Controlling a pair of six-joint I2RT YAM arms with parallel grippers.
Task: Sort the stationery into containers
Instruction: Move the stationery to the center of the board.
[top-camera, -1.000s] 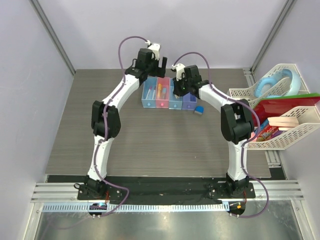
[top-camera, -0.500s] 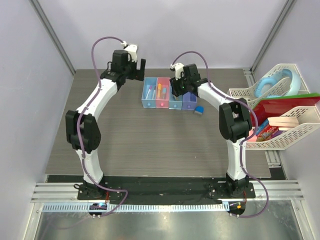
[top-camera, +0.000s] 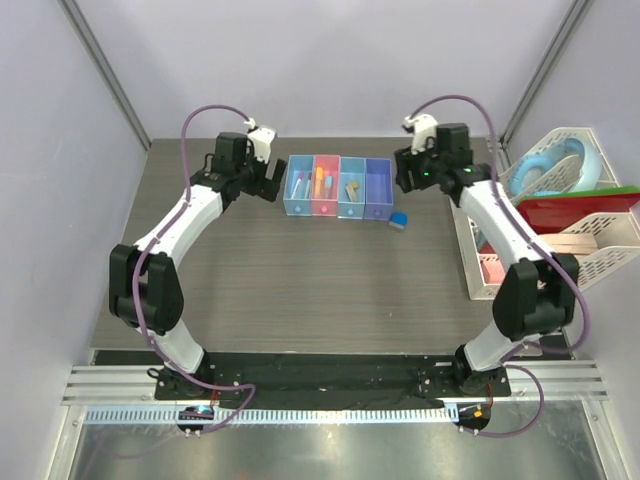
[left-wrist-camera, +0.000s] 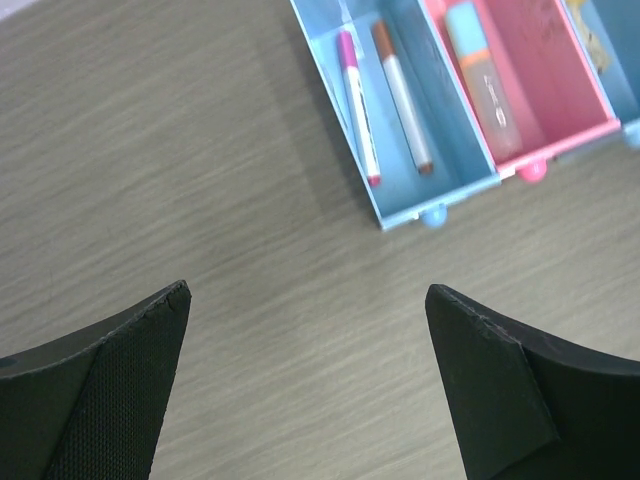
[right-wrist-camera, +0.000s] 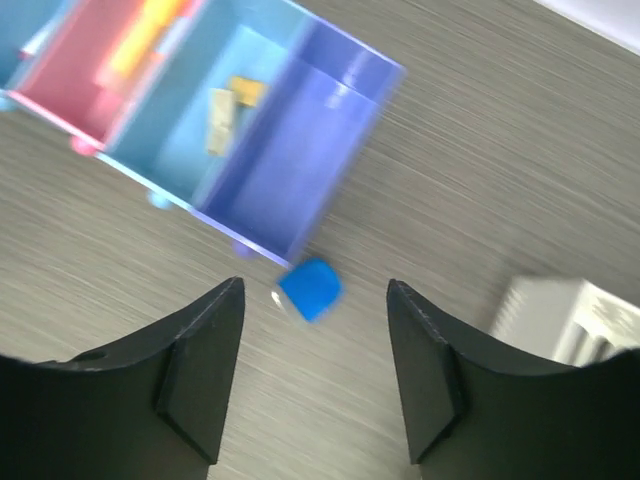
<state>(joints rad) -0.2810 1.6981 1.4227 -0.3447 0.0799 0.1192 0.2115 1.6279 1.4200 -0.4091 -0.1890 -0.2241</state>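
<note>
The four joined containers (top-camera: 338, 187) stand at the back middle of the table. In the left wrist view the first light blue box (left-wrist-camera: 440, 190) holds the pink-capped pen (left-wrist-camera: 358, 105) and the brown-red pen (left-wrist-camera: 402, 95), and the pink box holds the blue-capped tube (left-wrist-camera: 482, 70). In the right wrist view the yellow marker (right-wrist-camera: 150, 25) lies in the pink box, two tan erasers (right-wrist-camera: 222, 120) in the second light blue box, and the purple box (right-wrist-camera: 300, 160) looks bare. The small blue block (top-camera: 398, 221) lies on the table by the purple box. My right gripper (right-wrist-camera: 315, 290) is open above the block (right-wrist-camera: 310, 290). My left gripper (left-wrist-camera: 306, 300) is open and empty left of the boxes.
White mesh baskets (top-camera: 560, 230) with books and a blue ring stand at the right edge; a basket corner shows in the right wrist view (right-wrist-camera: 560, 315). Grey walls close in the table at the left, back and right.
My left gripper drew back from above the boxes to their left. My right arm swung right off the boxes and now hovers over the blue block; the erasers show in their box.
</note>
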